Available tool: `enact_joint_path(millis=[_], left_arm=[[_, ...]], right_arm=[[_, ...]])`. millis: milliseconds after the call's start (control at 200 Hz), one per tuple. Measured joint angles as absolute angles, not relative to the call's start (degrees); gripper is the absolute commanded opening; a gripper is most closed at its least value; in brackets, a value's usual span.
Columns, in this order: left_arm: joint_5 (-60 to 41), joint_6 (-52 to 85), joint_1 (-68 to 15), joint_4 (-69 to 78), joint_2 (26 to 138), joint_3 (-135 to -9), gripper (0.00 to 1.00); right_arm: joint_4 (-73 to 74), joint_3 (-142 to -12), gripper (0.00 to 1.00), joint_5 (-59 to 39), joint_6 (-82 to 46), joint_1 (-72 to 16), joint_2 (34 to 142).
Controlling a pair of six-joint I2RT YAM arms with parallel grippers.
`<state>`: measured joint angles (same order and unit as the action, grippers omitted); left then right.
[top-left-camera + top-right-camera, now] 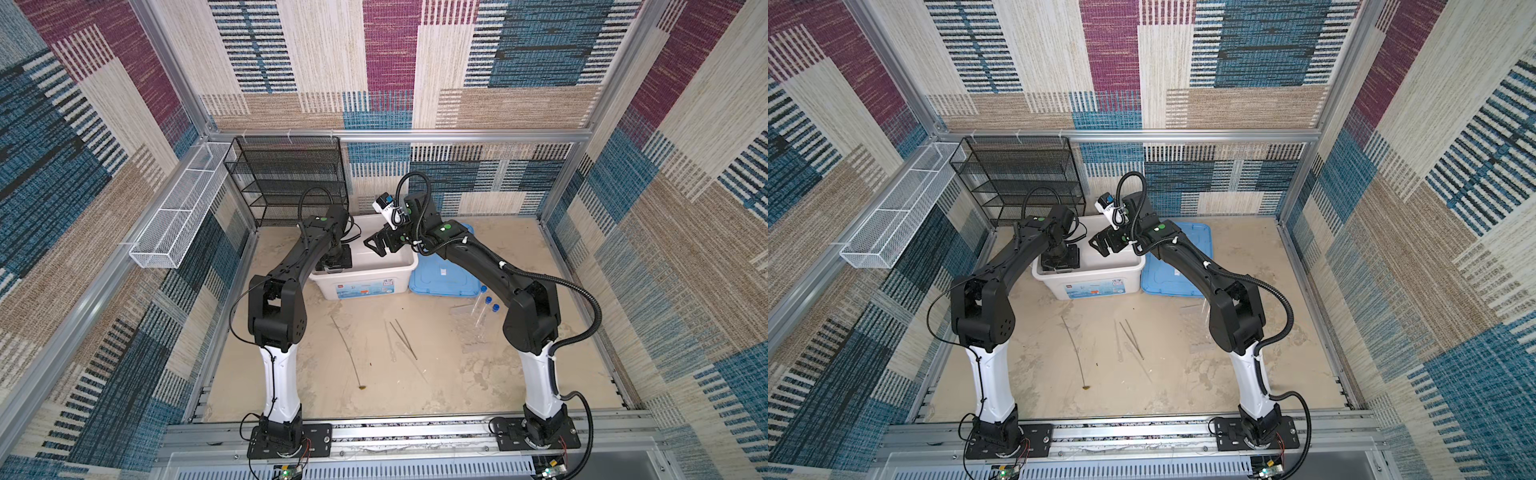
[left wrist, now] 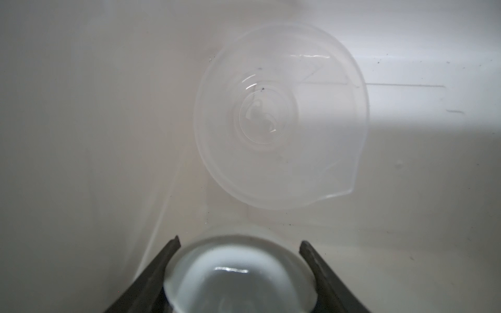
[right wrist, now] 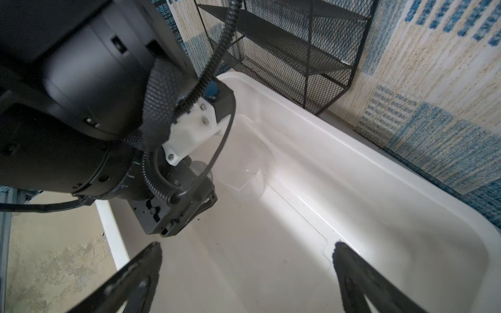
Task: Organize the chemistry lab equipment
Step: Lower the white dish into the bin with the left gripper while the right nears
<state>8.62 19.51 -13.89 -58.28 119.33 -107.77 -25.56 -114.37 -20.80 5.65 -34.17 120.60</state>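
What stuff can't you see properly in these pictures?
- small white dish: left wrist view, partly cut off by the picture's edge.
- left claw: both top views, hidden by its own wrist inside the white box.
- clear beaker: right wrist view, faint against the white box.
- dropper: top views, too thin and clear for detail.

No wording is being shown clearly enough to be read. A printed label is being displayed on the front wall of the white box, its red mark and lettering being blurred, and a blank-looking sticker is being carried by the light-blue lid.
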Motion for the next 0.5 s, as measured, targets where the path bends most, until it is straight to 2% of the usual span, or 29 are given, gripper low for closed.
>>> enact_joint_path(millis=[185, 501], left_arm=[[7.81, 18.44, -13.91, -55.13, 117.56, -104.12, 0.56], [5.04, 7.42, -14.50, -49.21, 115.59, -100.62, 0.55]], right_arm=[[-25.96, -114.37, 0.99, -20.47, 5.87, -34.15, 121.38], [-26.00, -114.26, 0.99, -20.38, 6.28, -32.62, 121.43]])
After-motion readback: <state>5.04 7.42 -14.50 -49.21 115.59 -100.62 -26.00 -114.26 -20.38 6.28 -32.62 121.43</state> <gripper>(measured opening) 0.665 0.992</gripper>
